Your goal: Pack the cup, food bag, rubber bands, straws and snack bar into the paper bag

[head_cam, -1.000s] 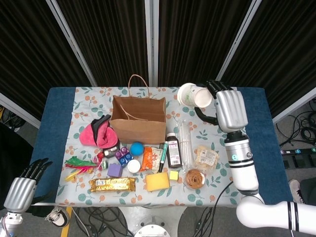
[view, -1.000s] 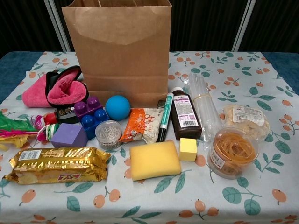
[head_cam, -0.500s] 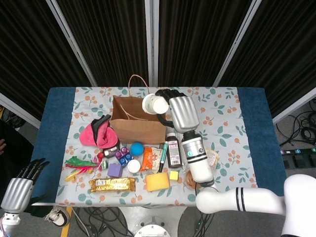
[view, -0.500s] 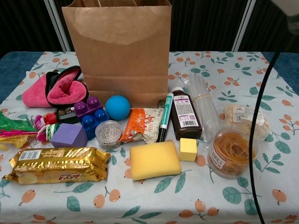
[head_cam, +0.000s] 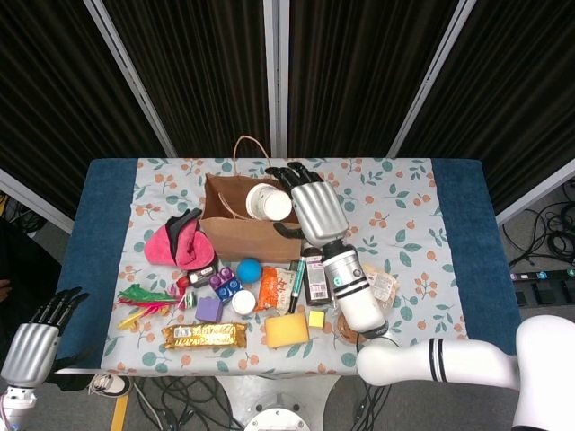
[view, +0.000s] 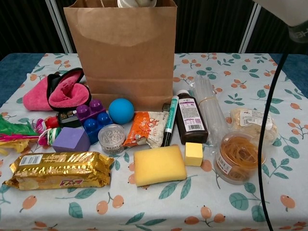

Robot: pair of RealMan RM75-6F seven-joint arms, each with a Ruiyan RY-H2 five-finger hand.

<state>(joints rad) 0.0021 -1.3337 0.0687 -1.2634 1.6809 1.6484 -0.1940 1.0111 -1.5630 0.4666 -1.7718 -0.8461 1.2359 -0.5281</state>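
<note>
Right hand: my right hand (head_cam: 314, 208) lets go of the cup (head_cam: 268, 202), fingers open, over the open paper bag (head_cam: 250, 229)
Left hand: my left hand (head_cam: 40, 337) hangs off the table (head_cam: 108, 193); fingers apart, holding nothing

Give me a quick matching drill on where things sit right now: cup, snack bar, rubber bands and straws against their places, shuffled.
Things:
1. cup
2. snack bar
3. rubber bands
4. straws

Places:
A. in a clear round tub at the table's front right
B. let go by the right hand over the paper bag opening
C. lying flat at the table's front left
D. lying beside the brown bottle, on its right

Pairs: 1-B, 2-C, 3-A, 4-D
</note>
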